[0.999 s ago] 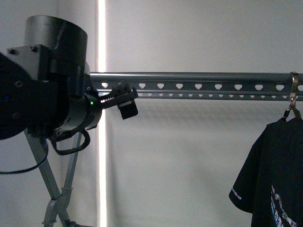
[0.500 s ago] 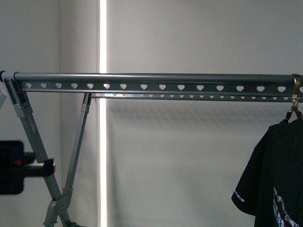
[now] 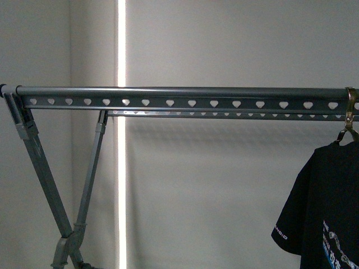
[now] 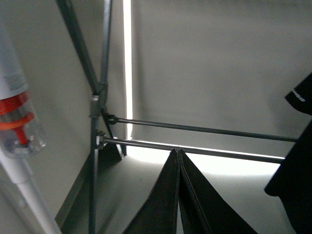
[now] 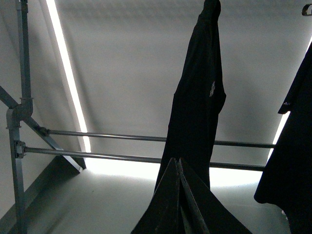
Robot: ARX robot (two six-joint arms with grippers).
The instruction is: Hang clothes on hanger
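Observation:
The grey metal hanger point(image 3: 185, 91) spans the front view, a long tube above strips punched with heart-shaped holes, on crossed legs point(image 3: 39, 174). A black T-shirt point(image 3: 328, 207) with white print hangs from a hook point(image 3: 349, 115) at the tube's right end. Neither gripper shows in the front view. My left gripper point(image 4: 176, 152) is shut and empty, low near the hanger's lower rails point(image 4: 195, 148), with a black sleeve point(image 4: 295, 161) off to one side. My right gripper point(image 5: 175, 161) is shut and empty, just in front of a hanging black T-shirt point(image 5: 197, 102).
A white tube with red bands point(image 4: 17, 122) stands beside the hanger's leg in the left wrist view. A second dark garment point(image 5: 290, 141) hangs at the edge of the right wrist view. A bright vertical strip point(image 3: 120, 168) runs down the grey wall behind.
The left arm, which filled the left of the front view a second ago, has dropped down and left that view. The hanger and the T-shirt have stayed in place.

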